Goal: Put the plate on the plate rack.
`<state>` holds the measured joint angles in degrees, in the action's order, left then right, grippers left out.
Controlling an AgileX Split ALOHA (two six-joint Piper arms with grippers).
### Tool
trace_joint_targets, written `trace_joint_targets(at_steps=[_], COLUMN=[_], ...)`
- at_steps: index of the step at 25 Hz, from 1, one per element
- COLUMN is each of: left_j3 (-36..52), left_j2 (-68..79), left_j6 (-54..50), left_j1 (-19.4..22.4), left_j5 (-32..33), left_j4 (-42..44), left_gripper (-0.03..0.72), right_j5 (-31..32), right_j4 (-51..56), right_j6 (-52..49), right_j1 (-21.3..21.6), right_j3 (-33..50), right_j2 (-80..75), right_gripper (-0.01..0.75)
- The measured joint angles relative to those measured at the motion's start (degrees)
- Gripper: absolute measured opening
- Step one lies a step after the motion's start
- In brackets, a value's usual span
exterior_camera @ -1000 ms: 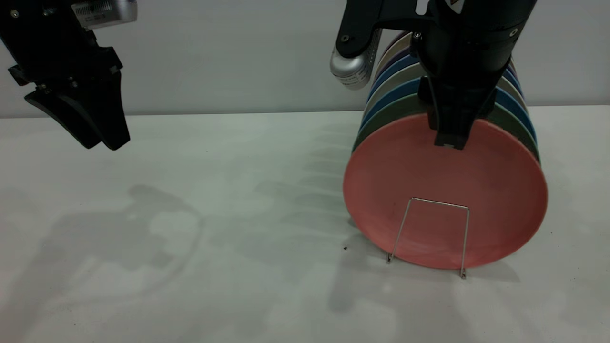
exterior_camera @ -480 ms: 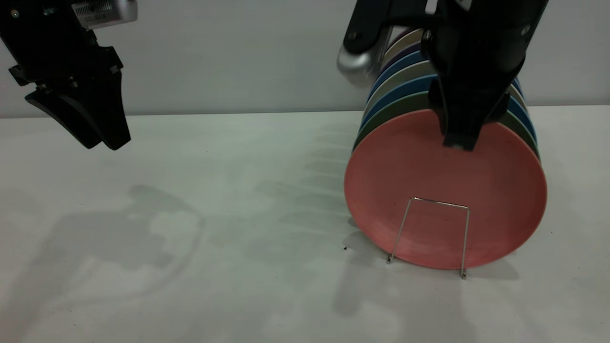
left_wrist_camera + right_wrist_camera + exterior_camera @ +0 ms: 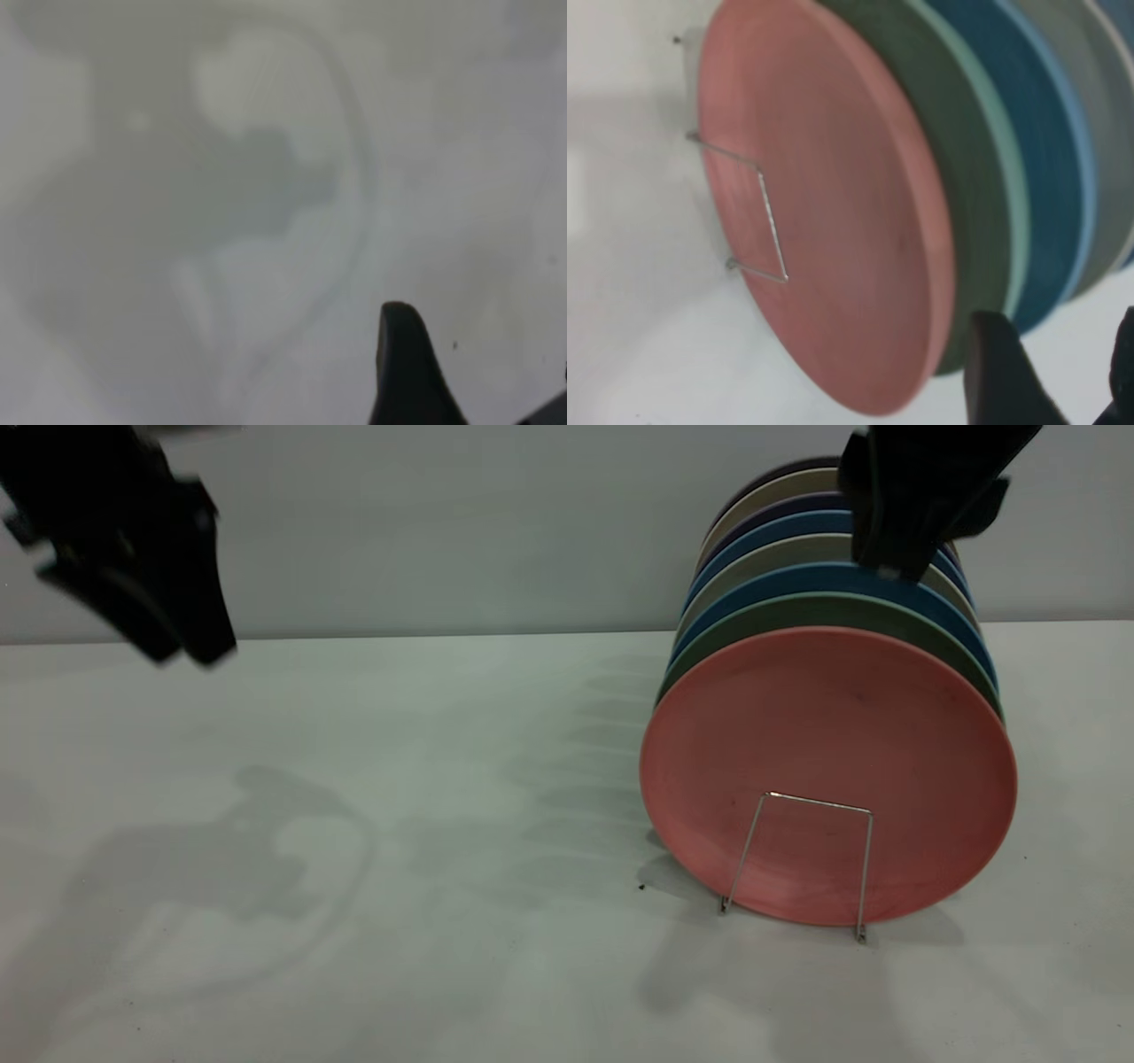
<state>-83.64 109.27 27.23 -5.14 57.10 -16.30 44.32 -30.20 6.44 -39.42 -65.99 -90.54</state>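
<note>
The salmon-pink plate point(image 3: 828, 762) point(image 3: 824, 221) stands on edge in the front slot of the silver wire plate rack point(image 3: 815, 802) point(image 3: 772, 223). It leans back against a green plate point(image 3: 797, 615), and nothing holds it. My right gripper point(image 3: 890, 567) point(image 3: 1059, 328) hangs above the row of plates, clear of the pink plate's top rim, open with nothing between its fingers. My left gripper point(image 3: 186, 657) point(image 3: 483, 354) hovers high over the table's far left, open and empty.
Behind the pink plate several more plates stand in the rack: green, blue point(image 3: 797, 580), grey, and others further back. The white table point(image 3: 399, 824) stretches to the left and front. A grey wall closes the back.
The right gripper has let go of the pink plate's top rim and risen up and to the right. The plate stays in the rack. The left arm has shifted slightly.
</note>
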Motion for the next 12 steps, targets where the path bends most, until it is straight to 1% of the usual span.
trace_joint_targets(at_steps=[6,12], left_j3=[0.0,0.0], left_j2=[-10.4,-19.3], left_j6=[0.1,0.1], left_j1=[1.2,1.4], left_j5=[-1.3,-0.2], left_j4=[0.0,0.0], left_gripper=[0.452,0.452], right_j5=[3.6,8.1], right_j4=[0.2,1.1], right_j6=[-3.2,-4.6], right_j1=[0.1,1.9], right_j3=[0.0,0.0], right_j2=[5.9,14.4], right_gripper=[0.321,0.321])
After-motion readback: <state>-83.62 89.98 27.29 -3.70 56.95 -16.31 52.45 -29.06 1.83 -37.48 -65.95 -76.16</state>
